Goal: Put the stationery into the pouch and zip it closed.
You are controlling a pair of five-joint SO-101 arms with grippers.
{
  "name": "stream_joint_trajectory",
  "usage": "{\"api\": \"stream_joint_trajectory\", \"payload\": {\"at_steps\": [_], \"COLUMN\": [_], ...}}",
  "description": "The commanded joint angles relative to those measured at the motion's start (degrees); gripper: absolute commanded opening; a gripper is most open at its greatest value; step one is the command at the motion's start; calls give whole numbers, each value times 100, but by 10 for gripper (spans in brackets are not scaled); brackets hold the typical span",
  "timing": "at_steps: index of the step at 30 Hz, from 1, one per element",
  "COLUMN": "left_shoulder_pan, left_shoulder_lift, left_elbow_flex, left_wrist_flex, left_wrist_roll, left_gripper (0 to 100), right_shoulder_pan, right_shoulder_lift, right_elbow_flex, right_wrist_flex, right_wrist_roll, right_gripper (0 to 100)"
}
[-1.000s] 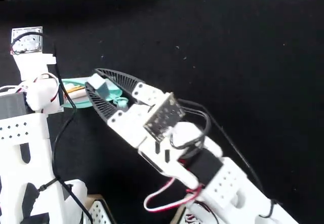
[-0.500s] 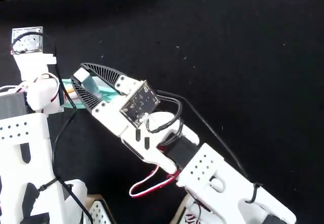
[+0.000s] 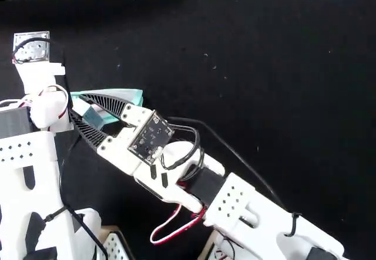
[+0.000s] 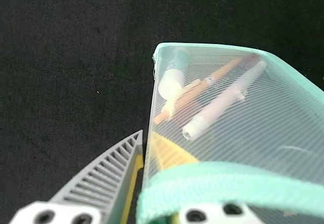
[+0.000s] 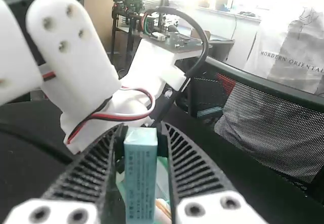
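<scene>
The pouch [image 4: 228, 113], translucent with mint trim, sits at the left side of the table [image 3: 264, 66], right against the left arm. In the high view it shows as a mint strip [image 3: 120, 95] beneath the right arm's fingers. Several pieces are already inside: a white pen [image 4: 223, 102], an orange pencil [image 4: 195, 92] and a stubby white cylinder [image 4: 169, 82], all lying loose against the ribbed wall. A yellow patch lower down may be another item or part of the claw seen through the plastic; I cannot tell which.

The left claw [image 4: 147, 155] pinches the pouch by one edge, with a grey ribbed finger pressed against its side, and appears to be holding it steady for loading.

A teal block [image 5: 140, 176], probably an eraser, is clamped upright between the black fingers of the right claw [image 5: 142, 130]. From above, the block [image 3: 94, 117] and the right claw [image 3: 76, 106] are over the pouch, close to the left arm. In the right wrist view, mint fabric and a bit of orange sit directly beneath the block.

So the task looks well advanced but unfinished. Most of the stationery is in, and this block has yet to be dropped inside. The zip has not been drawn, and its pull cannot be made out here.
</scene>
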Motion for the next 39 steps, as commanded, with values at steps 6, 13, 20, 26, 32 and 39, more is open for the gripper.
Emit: {"api": "stream_joint_trajectory", "payload": {"at_steps": [6,13,20,26,32,39], "left_shoulder_pan": [-40,-40,-40,-40,-40,-40], "left_shoulder_lift": [114,114,114,114,114,114], "left_elbow_flex": [180,189,189,189,180,180], "left_wrist_flex": [-79,-79,-79,-79,-79,-79], "left_wrist_roll": [-18,-18,-18,-18,-18,-18], "left_gripper": [30,30,30,30,30,30], "right_shoulder_pan": [545,897,923,923,923,914], "right_shoulder_lift": [163,1297,2000,1604,725,374], "right_elbow_flex": [-57,-418,-743,-848,-1130,-1147], "right_wrist_flex": [-114,-686,-659,809,1767,2347], "right_wrist_roll": [-26,-26,-26,-18,-18,-18], "right_gripper": [13,13,13,16,16,179]}}
